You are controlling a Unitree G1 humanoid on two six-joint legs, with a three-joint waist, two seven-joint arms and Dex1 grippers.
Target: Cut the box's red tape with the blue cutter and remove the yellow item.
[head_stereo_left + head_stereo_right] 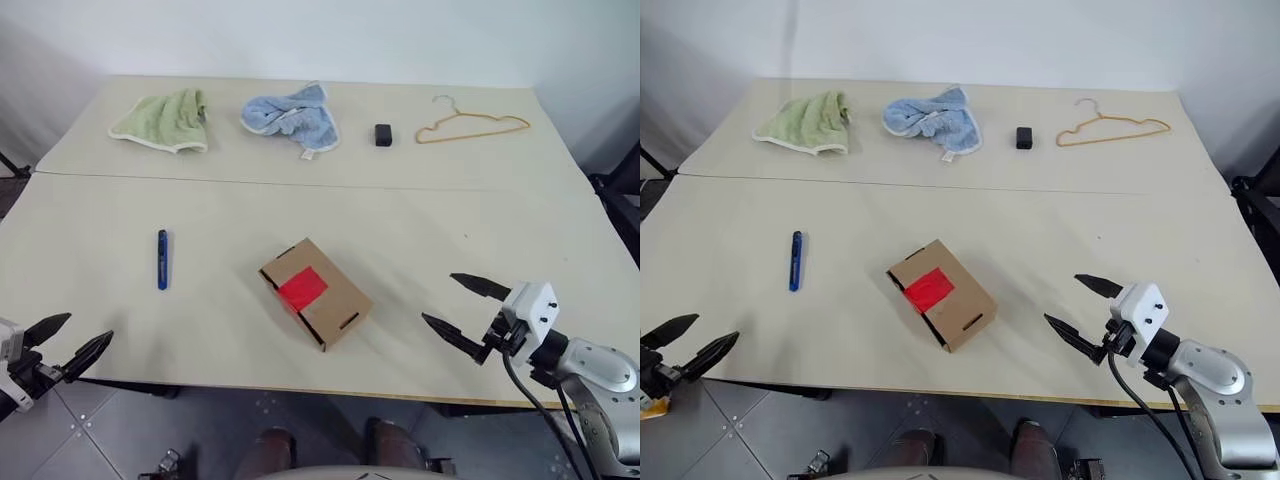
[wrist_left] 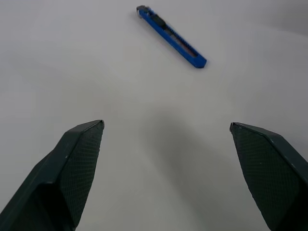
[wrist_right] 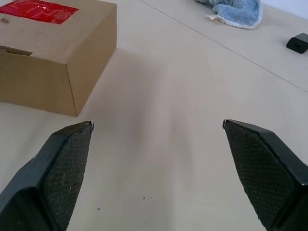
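A small brown box (image 1: 318,292) lies closed near the middle of the table's front half, with red tape (image 1: 302,289) across its top seam. The blue cutter (image 1: 162,259) lies flat on the table to the box's left, pointing away from me. My left gripper (image 1: 68,343) hangs open over the table's front left corner, short of the cutter (image 2: 171,36), with nothing between its fingers. My right gripper (image 1: 465,309) is open and empty over the table's front right, to the right of the box (image 3: 53,53). The yellow item is out of view.
Along the far side of the table (image 1: 420,220) lie a green towel (image 1: 165,120), a blue towel (image 1: 290,115), a small black block (image 1: 383,134) and a tan wire hanger (image 1: 470,124). The table's front edge runs just below both grippers.
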